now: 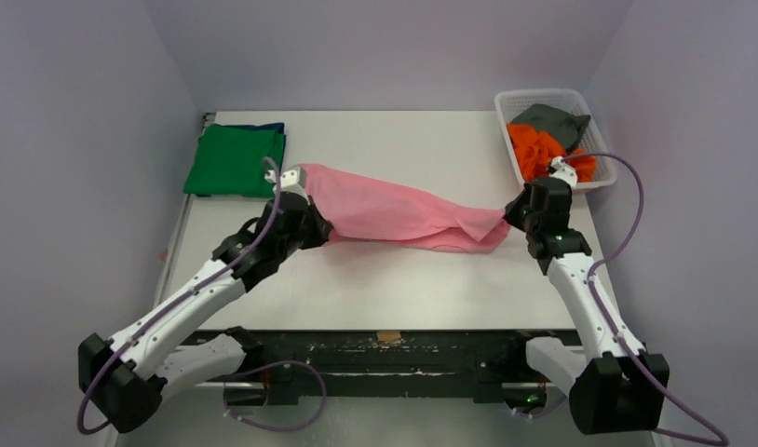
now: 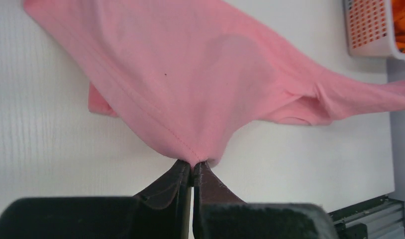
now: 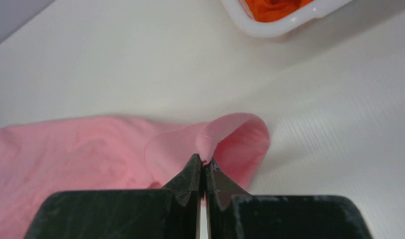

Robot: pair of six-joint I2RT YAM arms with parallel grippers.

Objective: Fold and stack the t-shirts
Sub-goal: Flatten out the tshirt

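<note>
A light pink t-shirt (image 1: 394, 214) stretches across the middle of the table between both arms. My left gripper (image 1: 310, 216) is shut on its left end, pinching a seamed edge of the pink t-shirt (image 2: 190, 99) at the fingertips (image 2: 183, 172). My right gripper (image 1: 510, 216) is shut on the right end, where a fold of the pink t-shirt (image 3: 91, 149) loops over the tips. A folded green t-shirt (image 1: 234, 160) lies at the back left on a dark blue one (image 1: 280, 128). An orange t-shirt (image 1: 541, 149) and a grey one (image 1: 552, 119) sit in the basket.
The white mesh basket (image 1: 543, 97) stands at the table's back right corner, close behind the right gripper; it also shows as the basket (image 2: 369, 30) and the basket (image 3: 285, 25) in the wrist views. The table's front edge (image 1: 385, 328) runs just ahead of the arm bases.
</note>
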